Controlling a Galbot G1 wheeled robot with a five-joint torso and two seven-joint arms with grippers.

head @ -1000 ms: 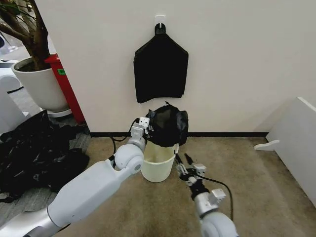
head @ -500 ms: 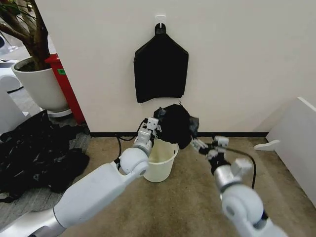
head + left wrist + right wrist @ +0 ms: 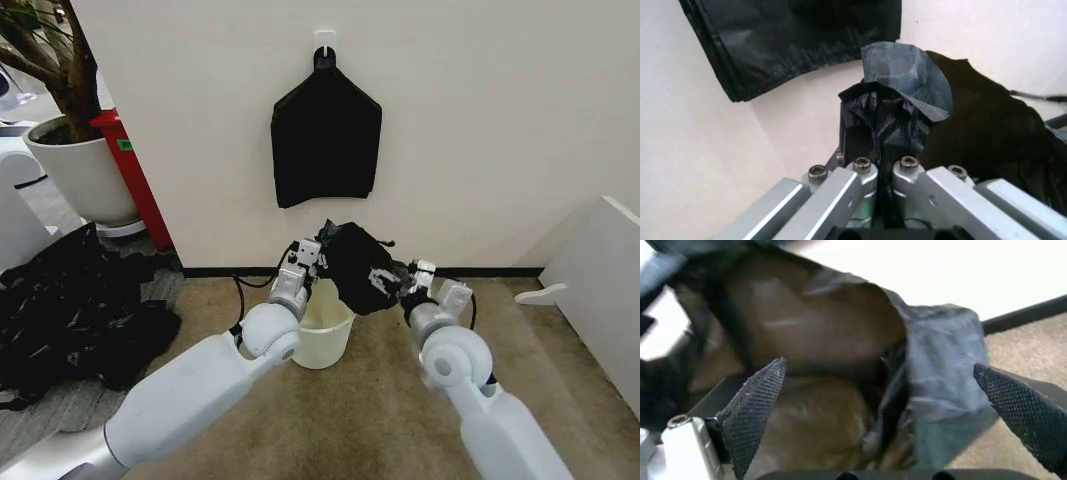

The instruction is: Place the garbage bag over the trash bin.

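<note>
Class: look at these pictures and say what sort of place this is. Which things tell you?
Probably an office or lab corner indoors: a carpeted floor, a plain white wall with a hook, and a large potted tree. Both grippers work at a garbage bag above a trash bin.

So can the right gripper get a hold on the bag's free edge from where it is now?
Probably yes. The right gripper is open right against the garbage bag, its fingers straddling the loose edge, while the left gripper pinches the other side.
</note>
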